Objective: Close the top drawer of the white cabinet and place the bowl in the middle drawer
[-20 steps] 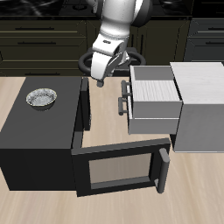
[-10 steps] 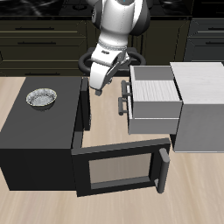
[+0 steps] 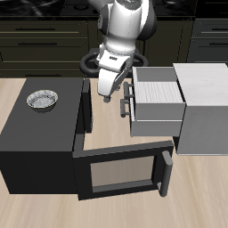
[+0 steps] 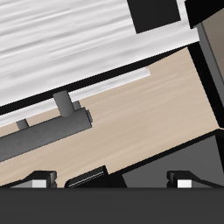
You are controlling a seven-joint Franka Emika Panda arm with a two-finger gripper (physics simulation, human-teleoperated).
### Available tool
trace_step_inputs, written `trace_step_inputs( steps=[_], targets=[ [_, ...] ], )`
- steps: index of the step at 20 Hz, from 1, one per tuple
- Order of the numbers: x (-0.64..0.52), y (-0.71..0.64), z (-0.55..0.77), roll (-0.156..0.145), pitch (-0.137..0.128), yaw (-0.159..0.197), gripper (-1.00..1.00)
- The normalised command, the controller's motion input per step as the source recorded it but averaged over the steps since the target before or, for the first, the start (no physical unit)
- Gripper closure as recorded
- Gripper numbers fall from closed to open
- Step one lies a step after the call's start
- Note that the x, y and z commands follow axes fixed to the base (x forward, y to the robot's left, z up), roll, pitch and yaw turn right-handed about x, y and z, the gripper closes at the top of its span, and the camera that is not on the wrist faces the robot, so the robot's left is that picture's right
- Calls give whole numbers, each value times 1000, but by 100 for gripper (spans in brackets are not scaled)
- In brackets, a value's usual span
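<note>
Dark cabinets [image 3: 40, 40] — pale wooden table [image 3: 209, 191]

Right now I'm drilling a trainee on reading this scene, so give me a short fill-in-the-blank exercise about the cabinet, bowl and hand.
1. The bowl rests on top of the black ____.
2. The top drawer of the white cabinet is pulled ____.
3. The hand holds ____.
4. The black box's door hangs ____.

Missing words: box; open; nothing; open

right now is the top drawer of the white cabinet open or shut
Open. The top drawer is pulled well out from the white cabinet, its dark handle beside the gripper.
</note>
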Motion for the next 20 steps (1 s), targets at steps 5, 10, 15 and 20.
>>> trace_step_inputs(
  steps=[5, 10, 15, 20],
  targets=[
    [112, 113, -120, 37, -5, 18, -100],
    [107, 335, -50, 45, -7, 1, -100],
    [66, 346, -25, 49, -11, -16, -100],
    [45, 254, 29, 35, -2, 2, -100]
  ],
)
